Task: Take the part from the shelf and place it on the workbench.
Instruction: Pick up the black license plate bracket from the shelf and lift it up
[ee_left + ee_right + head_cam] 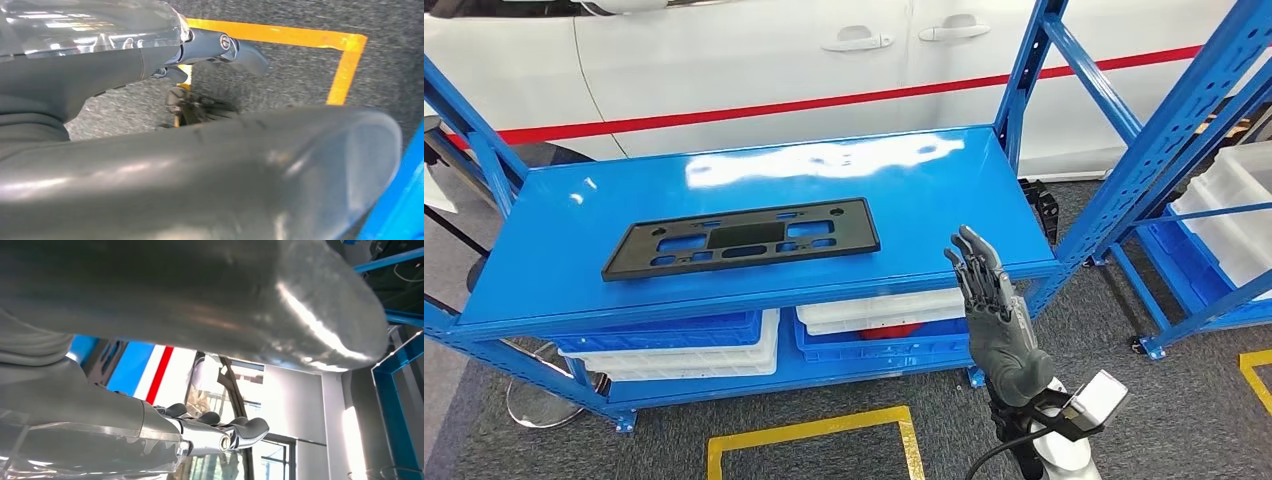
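A flat black plastic part [742,240] with several cut-out openings lies on the blue shelf top [924,190], left of centre. My right hand [991,310] is raised in front of the shelf's right front corner, fingers straight and apart, holding nothing; it stands to the right of the part and apart from it. The right wrist view looks along that hand [210,432] toward the white car and blue frame. In the left wrist view my left hand [215,50] hangs over grey floor, its fingers stretched out with nothing in them.
Blue and white bins [724,345] sit on the lower shelf. A white car [774,60] with a red stripe stands behind. A second blue rack [1194,150] with white bins is at the right. Yellow tape [809,432] marks the grey floor in front.
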